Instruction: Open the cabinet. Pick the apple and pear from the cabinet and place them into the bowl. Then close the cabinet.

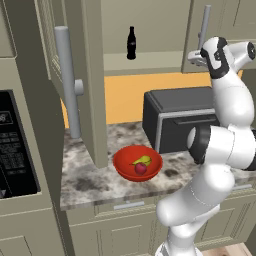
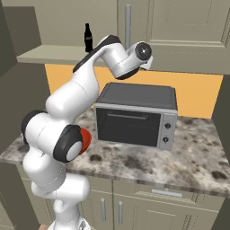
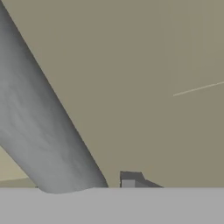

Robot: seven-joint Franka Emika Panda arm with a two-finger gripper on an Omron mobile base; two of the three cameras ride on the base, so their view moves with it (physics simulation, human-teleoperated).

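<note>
Pincer (image 1: 198, 56) at the cabinet's right door handle (image 1: 205, 25), grip seemingly loosened, hard to tell

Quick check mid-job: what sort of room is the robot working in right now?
A kitchen, rendered: a speckled stone counter with a toaster oven on it, a wall cabinet above, and a red bowl holding fruit.

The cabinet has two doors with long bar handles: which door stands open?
The left door, swung out over the counter with its handle facing us; the right door looks shut or nearly so, beside the fingers.
</note>
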